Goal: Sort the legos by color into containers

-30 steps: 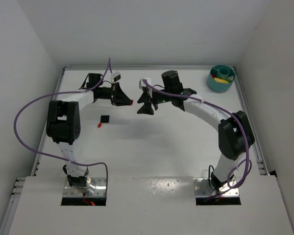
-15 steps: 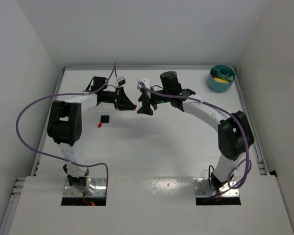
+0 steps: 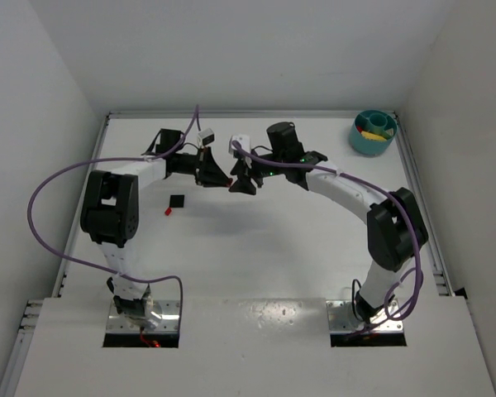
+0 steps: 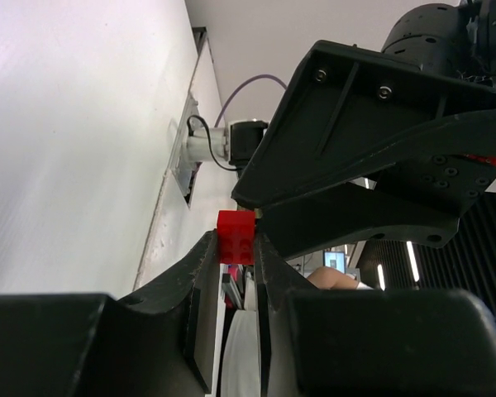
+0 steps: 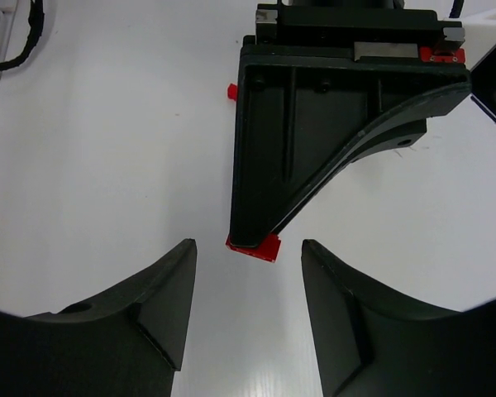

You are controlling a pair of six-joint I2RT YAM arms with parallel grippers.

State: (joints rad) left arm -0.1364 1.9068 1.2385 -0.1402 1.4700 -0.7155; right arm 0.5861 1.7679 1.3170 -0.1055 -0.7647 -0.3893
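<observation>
My left gripper (image 3: 226, 179) is shut on a red lego (image 4: 236, 236), held above the table with the brick at its fingertips. The brick also shows in the right wrist view (image 5: 255, 246). My right gripper (image 3: 236, 179) is open and empty, tip to tip with the left one; in its wrist view the red lego sits just ahead of the gap between its fingers (image 5: 161, 302). A black lego (image 3: 177, 201) and another red lego (image 3: 168, 211) lie on the table at the left. The teal bowl (image 3: 374, 133) at the back right holds yellow pieces.
White walls close in the table on the left, back and right. A purple cable loops from the left arm (image 3: 107, 207). The right arm (image 3: 393, 227) arches across the right side.
The left gripper has moved right with the red lego and the right gripper has moved a little left, so their tips now meet.
</observation>
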